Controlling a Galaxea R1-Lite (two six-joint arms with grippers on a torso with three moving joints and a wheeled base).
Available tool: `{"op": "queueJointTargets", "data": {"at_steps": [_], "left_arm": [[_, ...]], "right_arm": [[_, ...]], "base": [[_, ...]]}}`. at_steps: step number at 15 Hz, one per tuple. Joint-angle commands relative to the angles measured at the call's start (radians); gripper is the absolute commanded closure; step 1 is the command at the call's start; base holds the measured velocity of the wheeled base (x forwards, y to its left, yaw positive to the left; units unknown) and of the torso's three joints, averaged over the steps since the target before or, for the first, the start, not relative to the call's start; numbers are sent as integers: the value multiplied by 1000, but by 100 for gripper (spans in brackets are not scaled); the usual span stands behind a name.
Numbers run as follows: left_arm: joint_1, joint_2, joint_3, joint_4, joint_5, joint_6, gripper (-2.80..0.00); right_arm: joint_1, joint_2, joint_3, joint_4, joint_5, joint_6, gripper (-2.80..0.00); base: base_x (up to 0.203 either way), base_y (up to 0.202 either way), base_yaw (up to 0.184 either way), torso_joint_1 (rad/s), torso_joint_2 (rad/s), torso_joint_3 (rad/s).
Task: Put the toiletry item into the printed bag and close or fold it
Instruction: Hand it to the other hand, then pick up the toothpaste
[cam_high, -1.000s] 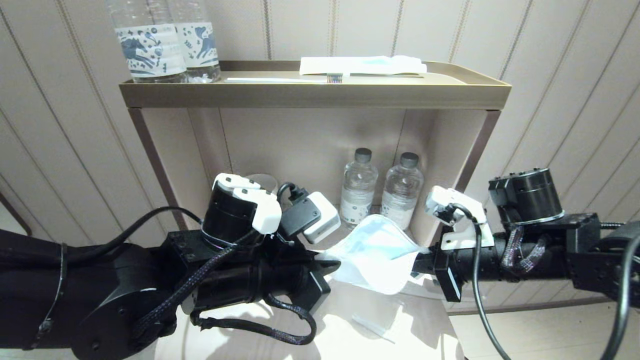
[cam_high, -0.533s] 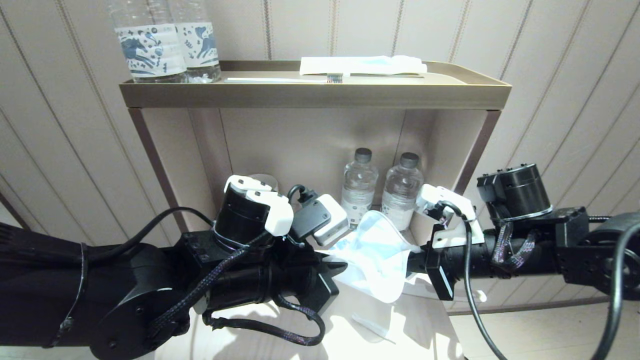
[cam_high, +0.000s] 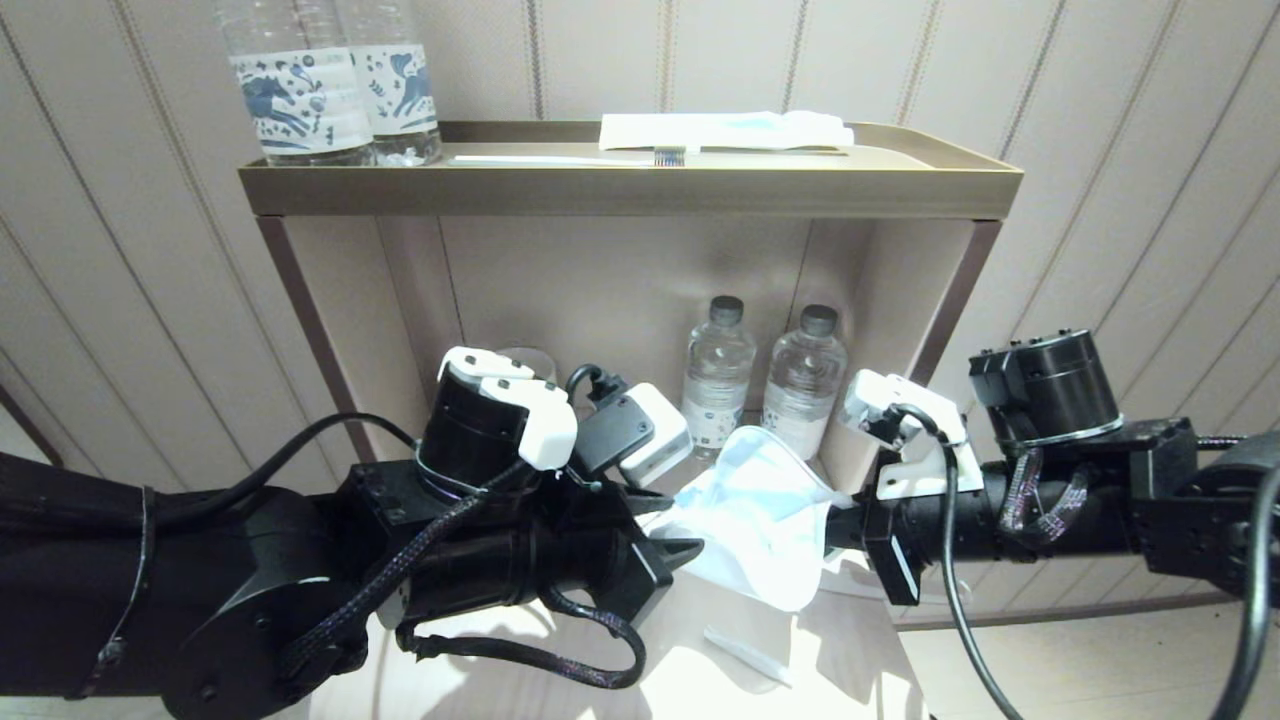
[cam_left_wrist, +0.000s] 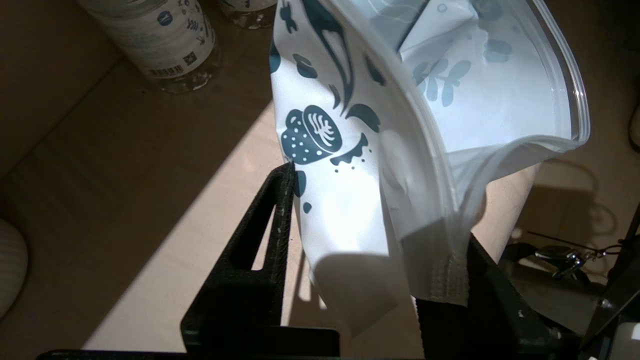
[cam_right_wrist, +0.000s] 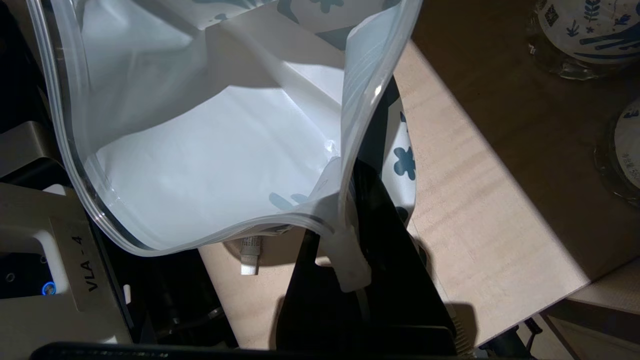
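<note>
The printed bag (cam_high: 755, 520) hangs above the desk (cam_high: 700, 660), mouth open, between both grippers in front of two small water bottles (cam_high: 717, 373). The left gripper (cam_left_wrist: 372, 265) has its jaws opening at one side seam; the right gripper (cam_right_wrist: 345, 250) appears clenched on the opposite seam. A small clear sachet (cam_high: 745, 652), possibly the toiletry item, lies on the desk below the bag.

Lower shelf surface (cam_high: 700, 660), pale wood grain: two small water bottles (cam_high: 717, 375) upright at the back, side by side. Small clear packet (cam_high: 745, 655) lies flat near front. Top tray (cam_high: 630, 185): two labelled bottles (cam_high: 330, 80), white packet (cam_high: 725, 130), toothbrush (cam_high: 570, 158).
</note>
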Motion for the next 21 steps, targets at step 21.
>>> {"op": "queueJointTargets", "data": {"at_steps": [21], "left_arm": [[66, -112, 206, 102, 317, -135, -280]], "right_arm": [[-84, -168, -2, 11, 15, 21, 0]], "base": [[0, 0, 0, 0, 0, 0]]}}
